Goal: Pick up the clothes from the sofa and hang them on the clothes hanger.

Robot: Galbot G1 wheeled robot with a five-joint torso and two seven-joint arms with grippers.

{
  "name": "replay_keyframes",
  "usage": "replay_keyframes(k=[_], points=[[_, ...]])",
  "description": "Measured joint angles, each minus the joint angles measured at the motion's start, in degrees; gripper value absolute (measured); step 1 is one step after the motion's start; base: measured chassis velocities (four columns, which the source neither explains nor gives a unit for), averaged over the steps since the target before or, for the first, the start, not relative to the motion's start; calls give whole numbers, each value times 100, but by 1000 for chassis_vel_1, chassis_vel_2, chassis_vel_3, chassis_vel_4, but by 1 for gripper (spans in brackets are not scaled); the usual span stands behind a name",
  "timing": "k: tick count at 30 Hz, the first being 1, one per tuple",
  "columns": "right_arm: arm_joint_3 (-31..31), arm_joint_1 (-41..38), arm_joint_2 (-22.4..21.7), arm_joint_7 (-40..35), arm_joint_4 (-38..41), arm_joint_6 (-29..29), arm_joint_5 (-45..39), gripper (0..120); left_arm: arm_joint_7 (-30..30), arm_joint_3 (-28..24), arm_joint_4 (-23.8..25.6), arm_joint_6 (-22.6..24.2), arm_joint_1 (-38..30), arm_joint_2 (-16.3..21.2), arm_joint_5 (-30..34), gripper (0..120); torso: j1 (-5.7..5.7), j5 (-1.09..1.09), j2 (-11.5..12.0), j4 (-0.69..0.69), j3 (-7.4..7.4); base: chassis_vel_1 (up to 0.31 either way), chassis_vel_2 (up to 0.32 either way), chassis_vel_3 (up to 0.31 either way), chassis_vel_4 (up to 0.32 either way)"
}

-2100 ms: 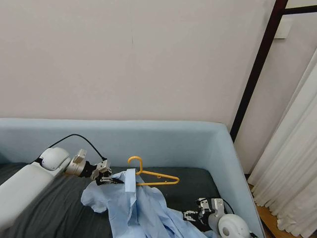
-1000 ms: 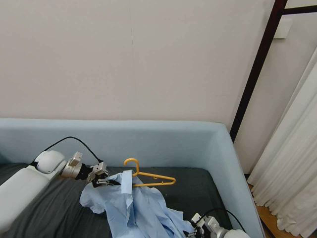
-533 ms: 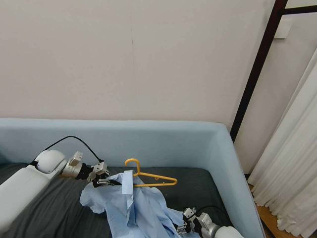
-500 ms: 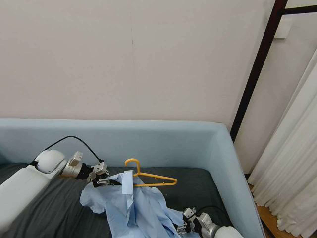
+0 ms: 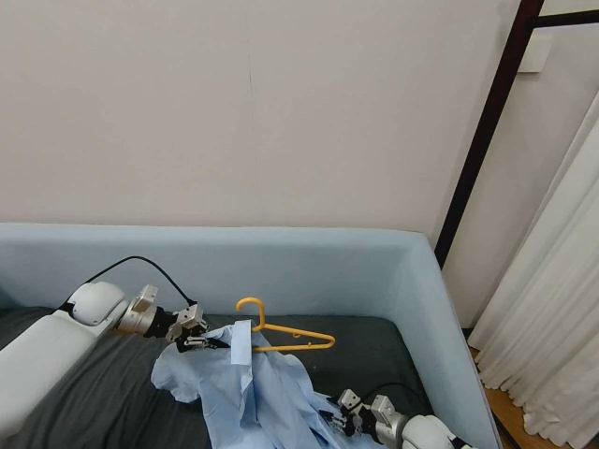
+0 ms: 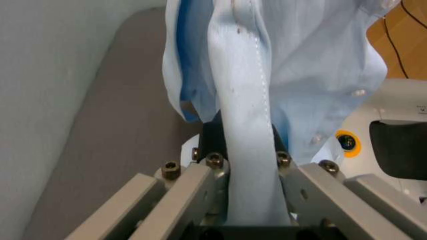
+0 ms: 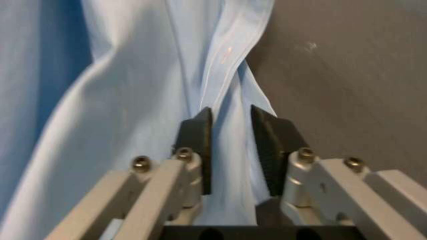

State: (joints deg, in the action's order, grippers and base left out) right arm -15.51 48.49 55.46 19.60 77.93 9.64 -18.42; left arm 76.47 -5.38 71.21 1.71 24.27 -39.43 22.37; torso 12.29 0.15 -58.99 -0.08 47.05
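Light-blue cotton-like fabric is the work item: one shirt, lying crumpled on the dark grey seat of the sofa, in front of the pale blue backrest.

1. Left gripper. Position: low over the seat, at the shirt's upper edge, on my left side. State: clamped on the shirt. In the left wrist view a flat band of the fabric runs straight down between my fingers and fills the gap from one side to the other. The rest of the garment hangs and spreads beyond the fingertips.

2. Right gripper. Position: down at the seat, at the shirt's lower right edge, near the front of the cushion. State: apart. In the right wrist view the two black pads stand one on either side of a narrow fold of the shirt. The fold lies in the gap between them. Bare grey cushion shows just beside it.

3. Hanger. Colour: yellow. Position: on the seat behind the shirt, near the backrest. Its hook and the arm pointing to my right are exposed. The end nearer my left gripper is covered by the shirt, and a pale strip of the fabric stands across it.
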Motion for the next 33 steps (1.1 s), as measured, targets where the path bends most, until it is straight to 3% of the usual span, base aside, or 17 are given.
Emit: replay_keyframes(k=[7,29,33], points=[[95,36,-57,395,16,208,118,0,31,-94,-42,0,-114,-53,-1,2,0,0,0,0,0,0,0,0,0],[105,27,-16,247,17,92,-525,0,77,-147,-245,-92,-206,-147,-52,2,0,0,0,0,0,0,0,0,0],[1,-30,52,54,52,148,-1011,12,83,-149,-247,-94,-209,-158,-61,2,0,0,0,0,0,0,0,0,0]])
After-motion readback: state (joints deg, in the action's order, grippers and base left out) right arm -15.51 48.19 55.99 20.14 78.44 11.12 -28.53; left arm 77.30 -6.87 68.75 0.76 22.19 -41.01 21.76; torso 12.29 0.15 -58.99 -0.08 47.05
